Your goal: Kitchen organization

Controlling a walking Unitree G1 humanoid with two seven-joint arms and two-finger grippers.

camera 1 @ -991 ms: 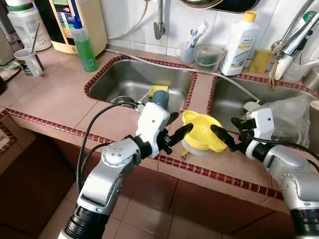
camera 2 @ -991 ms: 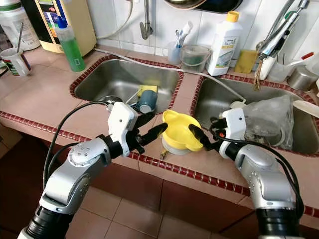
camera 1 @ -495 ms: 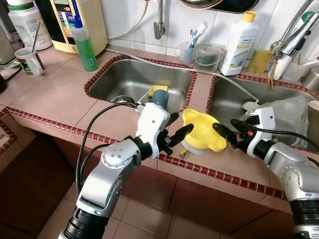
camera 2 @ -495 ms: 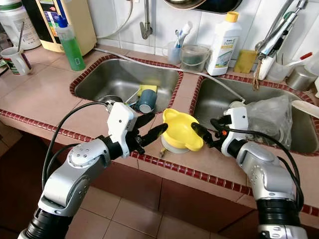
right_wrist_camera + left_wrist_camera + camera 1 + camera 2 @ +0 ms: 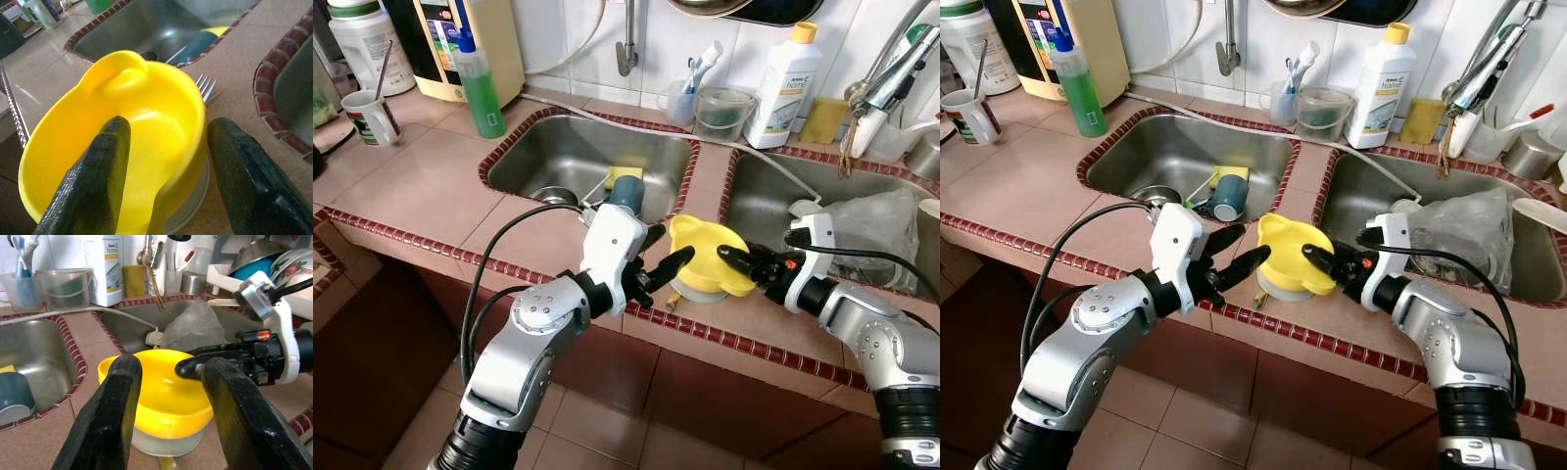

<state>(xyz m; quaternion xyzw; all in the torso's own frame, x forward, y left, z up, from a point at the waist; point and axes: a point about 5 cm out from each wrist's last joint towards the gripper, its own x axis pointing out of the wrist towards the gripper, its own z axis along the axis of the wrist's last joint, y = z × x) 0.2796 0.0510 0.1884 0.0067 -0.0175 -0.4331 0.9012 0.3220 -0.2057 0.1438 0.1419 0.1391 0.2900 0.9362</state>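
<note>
At the far left back corner of the counter (image 5: 421,196) we see a white mug (image 5: 367,116) with a stick in it, and next to it a green bottle (image 5: 480,83) with a blue top. The left sink (image 5: 582,157) holds a blue cup (image 5: 628,193) lying on its side and a yellow sponge (image 5: 626,175). Our left gripper (image 5: 658,253) hangs over the front edge of the counter, just left of the yellow bowl (image 5: 703,257). Its two black fingers (image 5: 110,416) are spread apart and hold nothing. The yellow bowl sits on the counter strip between the two sinks, near the front edge, on top of a white dish (image 5: 697,293). A fork (image 5: 206,86) lies on the counter just beside the bowl, on the left sink's side. Our right gripper (image 5: 732,255) is at the right side of the bowl. Its fingers (image 5: 93,181) are spread wide, one over the inside of the bowl and one outside, with the rim between them, but they are not pinching it. The right sink (image 5: 764,196) holds a clear plastic bag (image 5: 876,220). At the back edge stand a cup with toothbrushes (image 5: 685,98), a clear tub (image 5: 724,113) and a white bottle (image 5: 785,83) with a yellow cap.
</note>
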